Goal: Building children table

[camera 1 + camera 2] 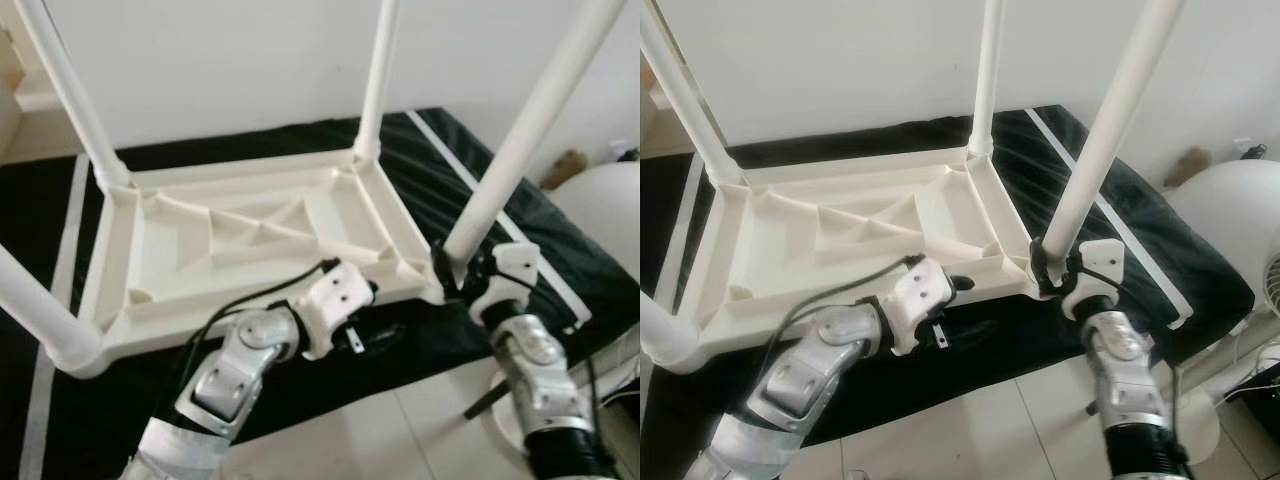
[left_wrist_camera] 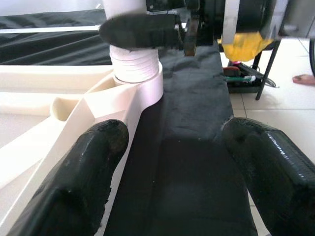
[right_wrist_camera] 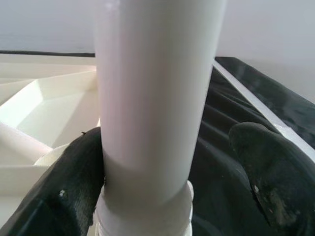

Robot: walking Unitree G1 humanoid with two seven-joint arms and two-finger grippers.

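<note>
1. Left eye view: showing the white children table (image 1: 240,240) lying upside down on a black sheet (image 1: 480,200) spread over a raised table top, underside ribs facing up, four white legs rising from its corners.
2. Sitting at the frame's 4 o'clock corner: the near right leg (image 1: 520,140), slanting up toward 1 o'clock.
3. Wrapping around the base of that leg, just above its socket: the right end effector (image 1: 1053,268); in the right wrist view, one black finger (image 3: 64,196) pressing the leg, the other standing apart from it, so not clamping tight.
4. Hovering at the frame's 6 o'clock edge: the left end effector (image 1: 375,293), fingers spread wide and holding nothing, one over the white rim, one over the sheet.
5. Showing beyond the sheet: pale floor tiles (image 1: 400,430).
</note>
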